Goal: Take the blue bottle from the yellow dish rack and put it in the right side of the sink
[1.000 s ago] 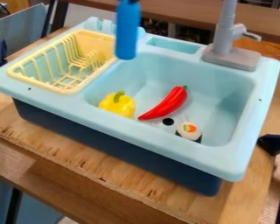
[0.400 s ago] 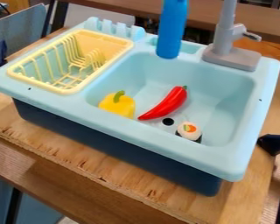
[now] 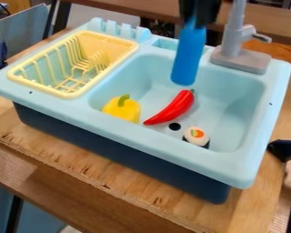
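I see the light-blue sink (image 3: 233,93) under bright, diffuse light, with only soft shading inside its basin. Small highlights sit on the red chili pepper (image 3: 174,108) and yellow bell pepper (image 3: 122,109) — gentle glints, no harsh glare.

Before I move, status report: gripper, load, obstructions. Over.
Gripper closed on blue bottle, roughly upright over sink. Chili close by, possibly in the way. Pepper, sushi also in sink.

Plain black robot body, blocky fingers (image 3: 209,13)
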Available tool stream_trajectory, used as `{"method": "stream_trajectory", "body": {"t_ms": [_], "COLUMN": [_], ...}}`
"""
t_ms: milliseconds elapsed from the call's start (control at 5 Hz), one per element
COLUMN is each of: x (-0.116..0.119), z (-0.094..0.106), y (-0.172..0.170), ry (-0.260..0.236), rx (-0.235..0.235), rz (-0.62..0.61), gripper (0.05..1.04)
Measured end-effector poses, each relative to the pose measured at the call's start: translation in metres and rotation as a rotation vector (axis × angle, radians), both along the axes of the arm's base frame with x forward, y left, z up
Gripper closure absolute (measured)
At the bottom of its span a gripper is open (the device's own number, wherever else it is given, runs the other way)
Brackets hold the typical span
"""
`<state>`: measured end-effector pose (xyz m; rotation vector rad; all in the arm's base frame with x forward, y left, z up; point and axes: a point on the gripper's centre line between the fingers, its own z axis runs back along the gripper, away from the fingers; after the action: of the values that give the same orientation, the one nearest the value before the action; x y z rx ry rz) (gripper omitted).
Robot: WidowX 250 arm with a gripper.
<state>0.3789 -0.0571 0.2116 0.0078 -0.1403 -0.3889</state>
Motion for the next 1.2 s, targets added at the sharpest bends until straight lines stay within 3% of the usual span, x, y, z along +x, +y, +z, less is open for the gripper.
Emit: {"method": "stream_trajectory", "body": {"t_ms": [200,600,800,1200], "x": [0.005,0.015,0.018,0.023], "z": [-0.018,-0.034,-0.04,-0.058], "y": [-0.018,-0.065,-0.072,-0.058], "ry": [0.027,-0.063,-0.075,-0.036], "rx": [0.004,-0.07,-0.075,-0.009], "rz": [-0.063,-0.202,-0.201,-0.169], "gripper": [0.756,0.756,0.756,0.756]}}
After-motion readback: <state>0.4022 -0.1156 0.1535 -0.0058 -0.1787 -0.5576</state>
